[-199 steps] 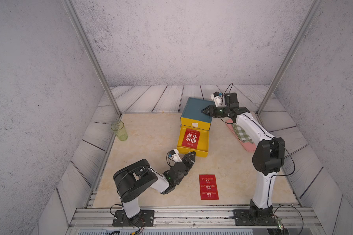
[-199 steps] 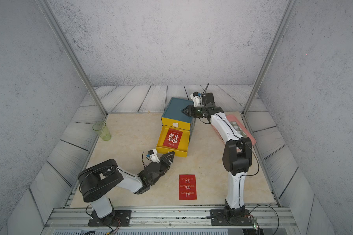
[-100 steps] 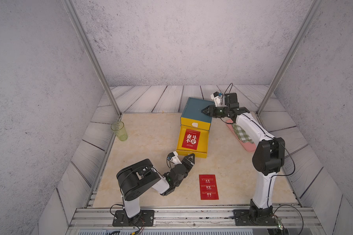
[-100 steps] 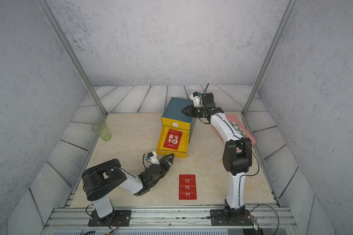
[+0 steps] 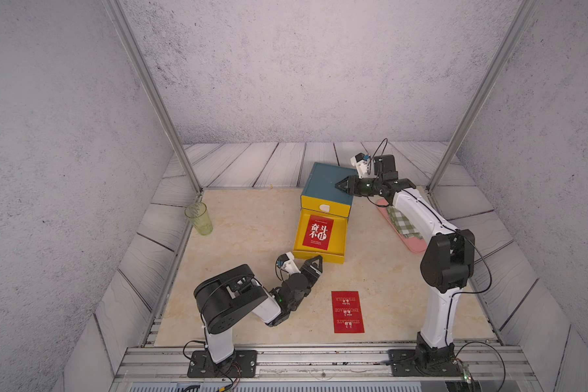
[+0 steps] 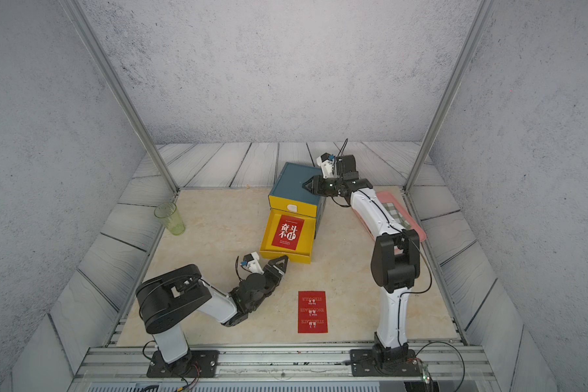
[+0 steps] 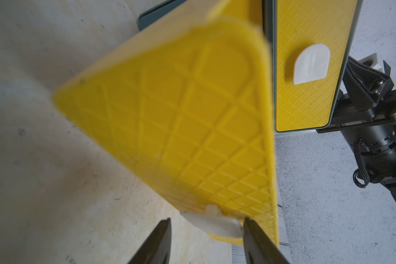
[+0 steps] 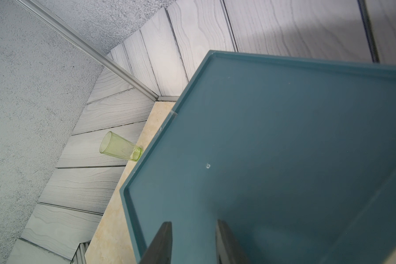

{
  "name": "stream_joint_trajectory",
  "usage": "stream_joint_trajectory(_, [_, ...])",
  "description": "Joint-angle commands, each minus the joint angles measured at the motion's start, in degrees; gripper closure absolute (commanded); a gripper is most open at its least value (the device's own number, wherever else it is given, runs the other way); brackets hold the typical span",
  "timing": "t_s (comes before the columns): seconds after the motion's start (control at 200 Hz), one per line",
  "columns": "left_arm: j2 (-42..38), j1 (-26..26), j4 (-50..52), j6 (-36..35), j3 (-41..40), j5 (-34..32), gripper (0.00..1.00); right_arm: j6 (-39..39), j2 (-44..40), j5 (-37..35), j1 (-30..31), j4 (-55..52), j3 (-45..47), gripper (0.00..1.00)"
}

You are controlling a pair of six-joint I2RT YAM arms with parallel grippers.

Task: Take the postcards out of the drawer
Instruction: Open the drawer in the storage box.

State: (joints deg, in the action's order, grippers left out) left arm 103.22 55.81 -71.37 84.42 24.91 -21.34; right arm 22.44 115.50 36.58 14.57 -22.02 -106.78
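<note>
One red postcard (image 5: pixel 318 232) (image 6: pixel 287 230) lies flat in the pulled-out yellow drawer (image 5: pixel 319 257). Another postcard (image 5: pixel 347 311) (image 6: pixel 312 311) lies on the table near the front. My left gripper (image 5: pixel 316 261) (image 6: pixel 282 260) (image 7: pixel 207 220) is at the drawer's front wall. It is open, with the white handle (image 7: pixel 215 225) between its spread jaws. My right gripper (image 5: pixel 340 185) (image 6: pixel 306 185) (image 8: pixel 193 222) rests over the teal cabinet top (image 8: pixel 284 137), open a little and holding nothing.
The upper yellow drawer (image 5: pixel 325 207) (image 7: pixel 311 64) is closed. A green cup (image 5: pixel 199 219) (image 8: pixel 120 150) stands at the table's left edge. A pink tray (image 5: pixel 416 246) with a green-checked cloth (image 5: pixel 403 225) lies under the right arm. Metal posts stand at the back corners.
The left jaws have spread wider around the drawer handle. The drawer, the postcards and the right arm have stayed where they were.
</note>
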Motion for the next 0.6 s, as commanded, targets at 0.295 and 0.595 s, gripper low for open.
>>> stream_joint_trajectory(0.295, [-2.47,-2.89,1.82,-3.18,-0.08,2.08,0.40,-0.44,1.57,-3.15,0.18,-10.58,4.08,0.64])
stream_joint_trajectory(0.595, [-2.18,-2.84,1.63,-2.60,-0.34,3.11,0.32,-0.29,1.48,-3.47,0.19,-10.41,4.40,0.63])
